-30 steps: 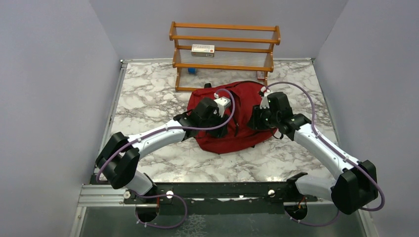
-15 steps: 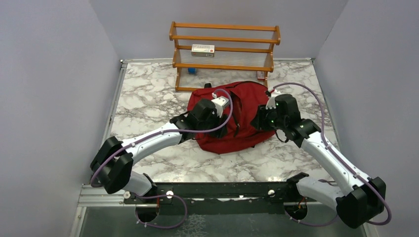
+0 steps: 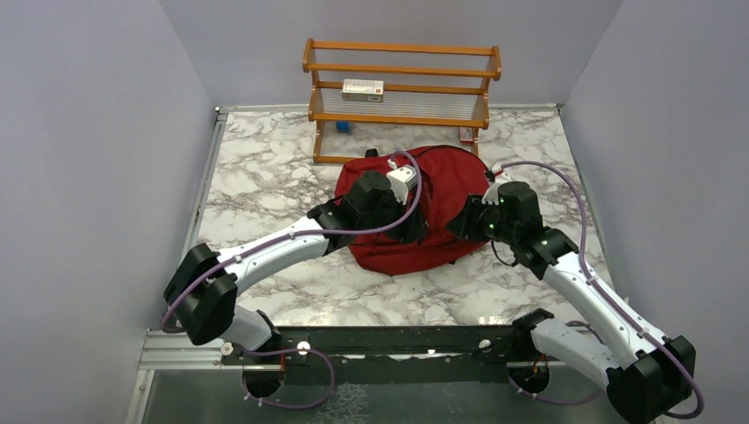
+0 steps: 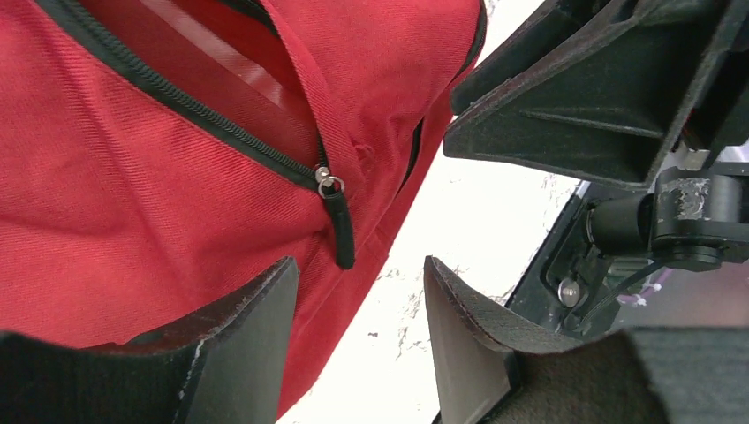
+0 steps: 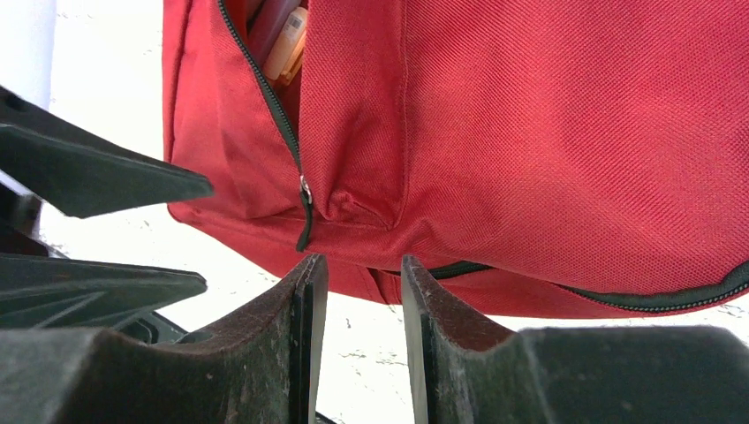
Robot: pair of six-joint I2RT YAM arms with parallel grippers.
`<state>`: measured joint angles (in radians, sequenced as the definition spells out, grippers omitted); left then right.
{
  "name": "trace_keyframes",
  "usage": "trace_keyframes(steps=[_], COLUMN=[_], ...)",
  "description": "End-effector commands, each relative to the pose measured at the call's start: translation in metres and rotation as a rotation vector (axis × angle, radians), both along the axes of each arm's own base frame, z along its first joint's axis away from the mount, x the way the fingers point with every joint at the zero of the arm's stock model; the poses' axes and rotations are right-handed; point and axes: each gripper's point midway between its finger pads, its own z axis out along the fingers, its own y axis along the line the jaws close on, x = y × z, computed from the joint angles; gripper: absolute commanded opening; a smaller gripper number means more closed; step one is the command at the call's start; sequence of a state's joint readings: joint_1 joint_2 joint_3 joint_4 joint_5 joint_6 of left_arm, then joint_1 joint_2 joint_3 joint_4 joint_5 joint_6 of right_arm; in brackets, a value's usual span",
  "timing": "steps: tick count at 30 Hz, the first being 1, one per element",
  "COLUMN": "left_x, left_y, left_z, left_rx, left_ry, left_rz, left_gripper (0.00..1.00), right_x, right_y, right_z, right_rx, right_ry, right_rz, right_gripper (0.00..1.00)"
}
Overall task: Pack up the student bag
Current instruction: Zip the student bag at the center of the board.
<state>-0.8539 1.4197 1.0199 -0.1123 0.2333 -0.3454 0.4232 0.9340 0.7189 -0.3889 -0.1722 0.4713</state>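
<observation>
Student bag: dark red, lying flat on the marble table, in the middle and nearer the far edge; its top reaches the foot of the wooden rack
Left jaws: over the bag's left half, seen from above; standing apart with a clear gap, gripping nothing; in the left wrist view a black zip pull hangs just ahead of the gap, not touching either of the fingers
Right jaws: at the bag's right side, near its front edge; part open, the gap narrower than the left's, nothing in them; in the right wrist view another view of a zip pull sits just beyond the fingers
Zip opening: parted along the bag's side; something pale orange shows inside, what it is I cannot tell
Rack: along the far edge of the table; a small box lies on its middle shelf
</observation>
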Motion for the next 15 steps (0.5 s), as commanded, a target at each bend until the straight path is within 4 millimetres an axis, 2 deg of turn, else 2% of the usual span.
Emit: trace_keyframes(steps=[1, 15], left_x=[-0.006, -0.006], left_y=[-0.017, -0.026], left_z=[-0.008, -0.044], left_rx=[-0.047, 0.002], left_ry=[0.05, 0.105], left_rz=[-0.025, -0.037], left_gripper=[0.55, 0.55], right_x=[0.007, 0.007], right_y=[0.001, -0.002], right_z=[0.015, 0.013], right_rx=[0.052, 0.034], right_ry=[-0.047, -0.044], right_rz=[-0.037, -0.047], right_gripper=[0.41, 0.41])
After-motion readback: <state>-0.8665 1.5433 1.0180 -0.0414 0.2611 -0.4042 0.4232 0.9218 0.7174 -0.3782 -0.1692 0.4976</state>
